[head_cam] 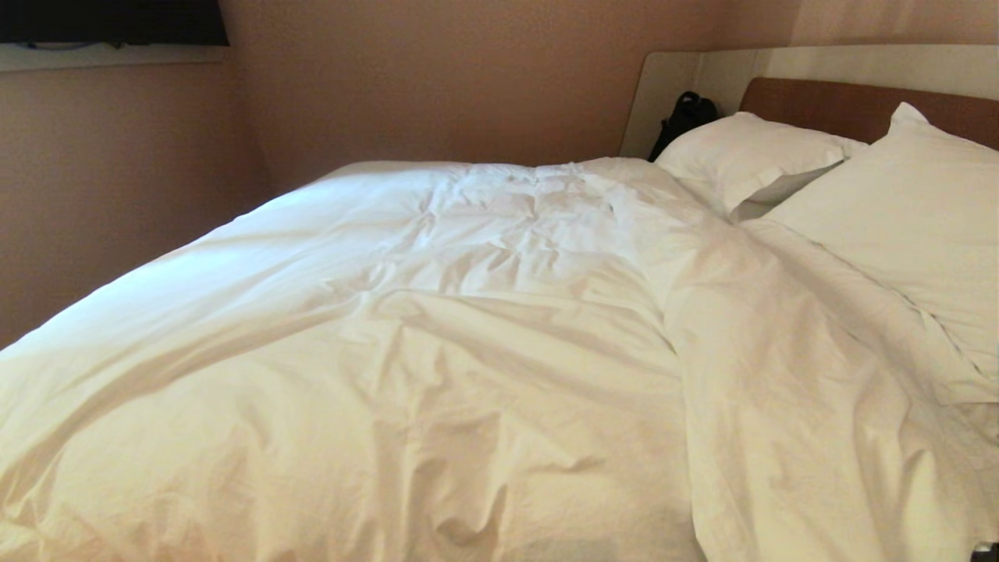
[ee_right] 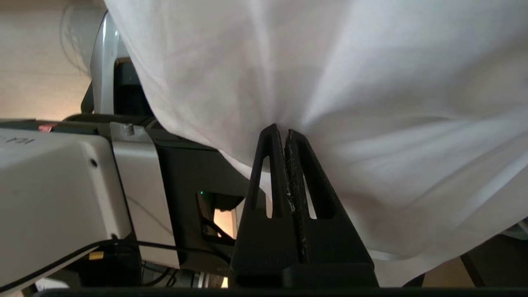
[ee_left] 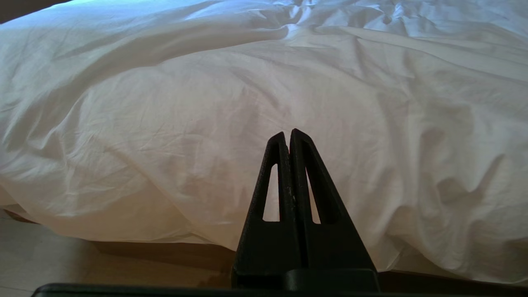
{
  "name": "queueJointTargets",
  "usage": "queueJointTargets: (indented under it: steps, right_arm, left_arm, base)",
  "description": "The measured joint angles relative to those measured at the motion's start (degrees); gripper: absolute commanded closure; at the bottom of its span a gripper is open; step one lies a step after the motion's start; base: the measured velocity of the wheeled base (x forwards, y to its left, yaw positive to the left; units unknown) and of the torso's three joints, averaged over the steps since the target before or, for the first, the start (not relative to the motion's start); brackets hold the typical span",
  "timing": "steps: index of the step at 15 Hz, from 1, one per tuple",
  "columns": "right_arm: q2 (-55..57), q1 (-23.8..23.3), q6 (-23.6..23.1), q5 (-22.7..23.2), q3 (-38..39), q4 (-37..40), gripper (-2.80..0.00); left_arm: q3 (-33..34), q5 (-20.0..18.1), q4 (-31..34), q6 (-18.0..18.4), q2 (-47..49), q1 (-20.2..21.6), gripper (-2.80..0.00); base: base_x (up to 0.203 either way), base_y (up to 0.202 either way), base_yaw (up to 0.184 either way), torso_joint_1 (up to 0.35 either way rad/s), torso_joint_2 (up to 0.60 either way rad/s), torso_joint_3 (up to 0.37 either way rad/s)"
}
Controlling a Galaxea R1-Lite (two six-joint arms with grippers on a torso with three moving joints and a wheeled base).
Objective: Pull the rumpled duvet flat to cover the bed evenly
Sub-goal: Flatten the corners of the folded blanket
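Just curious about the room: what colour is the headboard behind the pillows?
Brown wood; the headboard shows best in the head view.

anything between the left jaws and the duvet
Nothing: in the left wrist view the left gripper, jaws shut, points at the duvet hanging over the bed's edge, with only empty air between them.

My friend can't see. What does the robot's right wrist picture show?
The right hand is shut, pinching a fold of the white duvet, which hangs pulled tight from the pinch. Beside it is the robot's own grey and black body.
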Motion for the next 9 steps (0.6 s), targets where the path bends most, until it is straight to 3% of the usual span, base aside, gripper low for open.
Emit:
queueJointTargets:
  steps: [5, 9]
  right_arm:
    - [-2.46, 0.87, 2.49, 1.89, -8.01, 0.27, 0.00]
    - [-5.22, 1.57, 7.71, 4.00, -27.09, 2.88, 0.00]
  left_arm:
    - [0.00, -0.01, 0.00, 0.01, 0.00, 0.00, 0.00]
    - [0.00, -0.01, 0.02, 0.01, 0.00, 0.00, 0.00]
  base:
    - [0.000, 0.000, 0.000, 0.000, 0.00, 0.000]
    - [0.000, 0.000, 0.000, 0.000, 0.00, 0.000]
